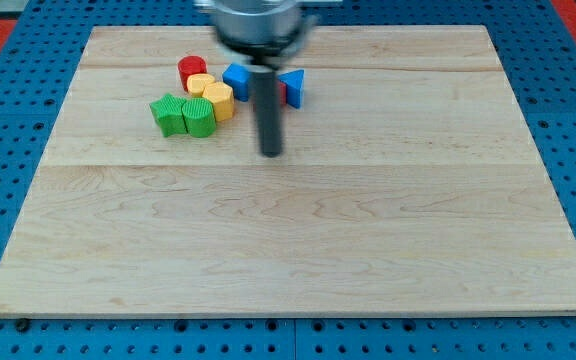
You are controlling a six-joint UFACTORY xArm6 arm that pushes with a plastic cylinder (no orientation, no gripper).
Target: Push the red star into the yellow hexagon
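My tip (270,152) rests on the board below the cluster of blocks at the view's top left. The red star (282,93) is mostly hidden behind the rod; only a sliver of red shows beside a blue triangle (295,86). The yellow hexagon (218,101) lies to the left of the rod, touching a second yellow block (201,83) above it. My tip is below and right of the hexagon and touches no block.
A red round block (191,69) sits at the cluster's top left. Two green blocks (168,113) (198,117) lie side by side to the lower left of the hexagon. A blue block (236,80) sits just left of the rod. The wooden board (368,230) lies on a blue pegboard.
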